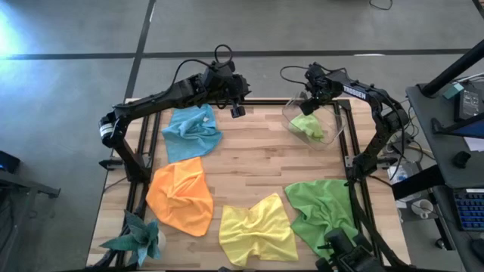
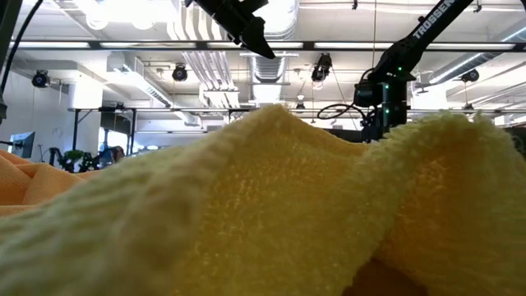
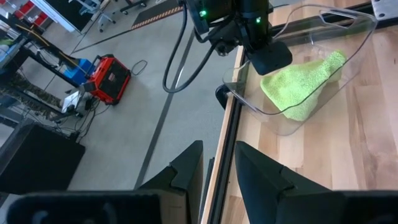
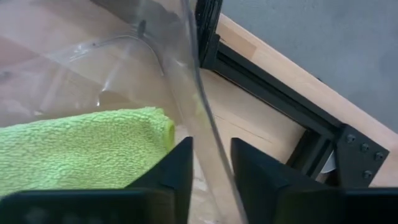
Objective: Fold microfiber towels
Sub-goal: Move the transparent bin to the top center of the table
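A folded lime green towel (image 1: 308, 125) (image 4: 81, 149) lies inside a clear plastic bin (image 1: 335, 127) at the table's far right. My right gripper (image 1: 308, 103) (image 4: 211, 165) points down at the bin's far wall, closing on it. My left gripper (image 1: 237, 110) (image 3: 217, 168) hangs open over the table's far edge, near the blue towel (image 1: 193, 133), with nothing between its fingers. The orange towel (image 1: 180, 195), yellow towel (image 1: 257, 228) and darker green towel (image 1: 321, 213) lie spread and rumpled on the wood. My right gripper has the bin's clear wall (image 4: 204, 118) at its far side between its two fingers, one finger inside the bin beside the lime towel and one outside. The fingers come from above, pointing steeply down. The bin stays on the table.
A teal spiky paper ornament (image 1: 140, 239) sits at the near left corner. A black frame rail (image 4: 273, 93) runs along the table's edge just beyond the bin. In the low view the yellow towel (image 2: 271, 205) fills the foreground. Bare wood shows at the table's middle (image 1: 257, 162).
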Controlling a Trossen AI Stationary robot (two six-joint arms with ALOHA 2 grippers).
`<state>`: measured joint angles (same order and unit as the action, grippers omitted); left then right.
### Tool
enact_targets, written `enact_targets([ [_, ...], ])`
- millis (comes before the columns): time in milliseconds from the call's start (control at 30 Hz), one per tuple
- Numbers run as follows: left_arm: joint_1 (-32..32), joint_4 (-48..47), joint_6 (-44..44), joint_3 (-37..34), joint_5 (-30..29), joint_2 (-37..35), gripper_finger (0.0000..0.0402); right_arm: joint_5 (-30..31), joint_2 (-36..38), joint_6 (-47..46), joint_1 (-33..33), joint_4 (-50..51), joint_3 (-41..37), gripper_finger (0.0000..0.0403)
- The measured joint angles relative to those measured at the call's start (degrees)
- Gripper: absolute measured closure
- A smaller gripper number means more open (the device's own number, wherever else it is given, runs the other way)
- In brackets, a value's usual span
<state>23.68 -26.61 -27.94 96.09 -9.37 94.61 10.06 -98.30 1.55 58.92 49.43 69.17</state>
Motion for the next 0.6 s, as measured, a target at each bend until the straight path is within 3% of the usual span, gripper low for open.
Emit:
enact_targets([
  [167, 0.24, -0.02, 0.00, 0.00, 0.01, 0.02, 0.0323, -2.29, 0.07, 2.65, -0.09, 0.17, 0.00, 0.0384],
  [600, 0.63, -7.61, 0.00, 0.00, -0.15, 0.02, 0.0323, -4.50, 0.11, 9.18, -5.66, -2.41, -0.04, 0.0390],
])
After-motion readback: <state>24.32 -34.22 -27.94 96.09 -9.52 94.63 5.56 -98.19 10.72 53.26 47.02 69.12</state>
